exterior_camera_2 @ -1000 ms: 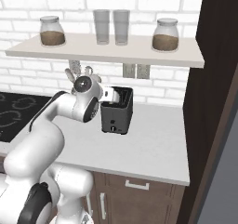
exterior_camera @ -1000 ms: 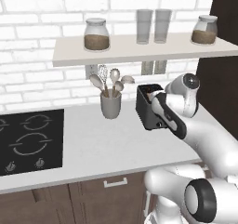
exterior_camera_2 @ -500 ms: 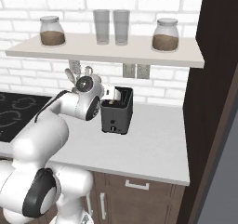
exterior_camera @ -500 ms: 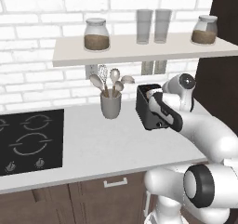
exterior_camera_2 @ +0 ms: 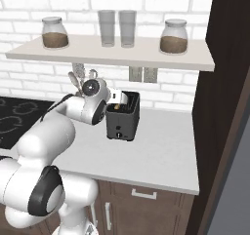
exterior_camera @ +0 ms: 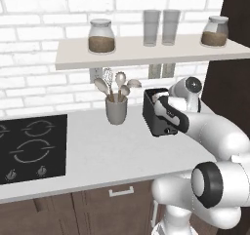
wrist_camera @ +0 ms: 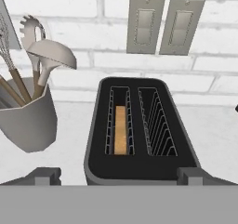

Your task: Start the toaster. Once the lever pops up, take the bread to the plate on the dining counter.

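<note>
Black toaster (wrist_camera: pixel 139 139) on the surface holds the bread (wrist_camera: pixel 121 135) sunk in its left slot; gripper (wrist_camera: pixel 118 175), spread wide, hovers above, apparently mid-toasting; next comes lifting the slice.

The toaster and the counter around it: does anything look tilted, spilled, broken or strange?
Nothing stands out. The toaster stands upright on the white counter, with the bread straight in its left slot in the hand view. The utensil cup beside it is upright, with no spill.
</note>
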